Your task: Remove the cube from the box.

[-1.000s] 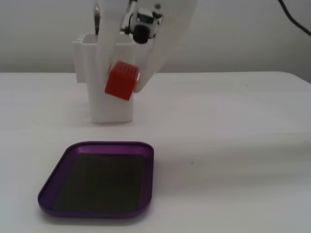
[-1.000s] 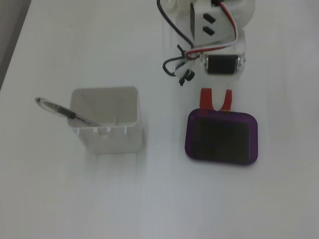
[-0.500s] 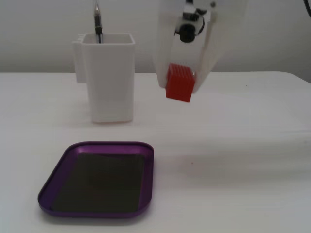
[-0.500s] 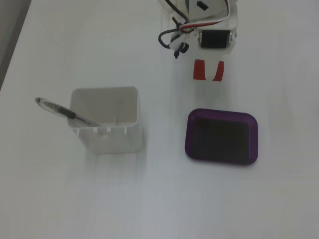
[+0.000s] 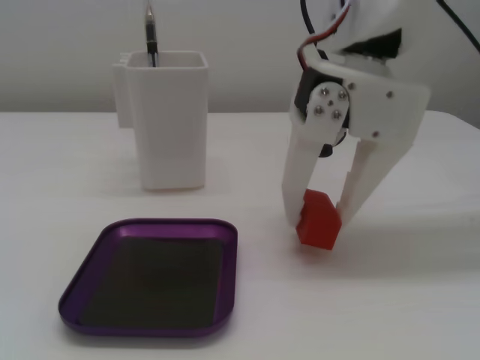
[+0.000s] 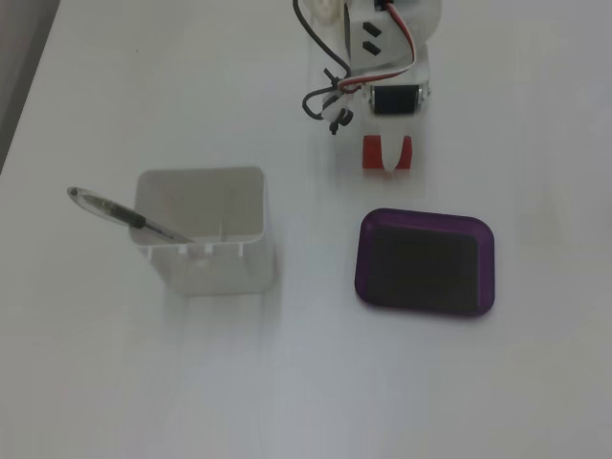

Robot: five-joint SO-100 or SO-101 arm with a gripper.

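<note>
In the low fixed view, the box (image 5: 154,276) is seen nearest, lying flat on the white bench (image 5: 390,300) close to its front edge and left of the middle. Its purple rim is unbroken and its dark grey inside holds nothing.

Just beyond the box's far right corner, and clear of its rim, the cube (image 5: 318,219) is found. It is tilted, one corner pointing up, and its underside appears to be at or just above the bench surface; contact cannot be made out for certain. The cube is clamped between the two white fingers (image 5: 300,180), one pressed on each side, with the gripper (image 5: 319,217) pointing downward from the arm's white housing above.

In the fixed view from above, the cube (image 6: 386,153) is shown as a red shape partly covered by a white finger, lying past the box (image 6: 426,263) on the side toward the arm's base, apart from the rim.

Farther back in the low view, toward the left, a tall white container (image 5: 165,118) stands upright on the bench, well apart from the cube. A pen (image 6: 129,218) is leaned inside it, its end sticking out over the rim.
</note>
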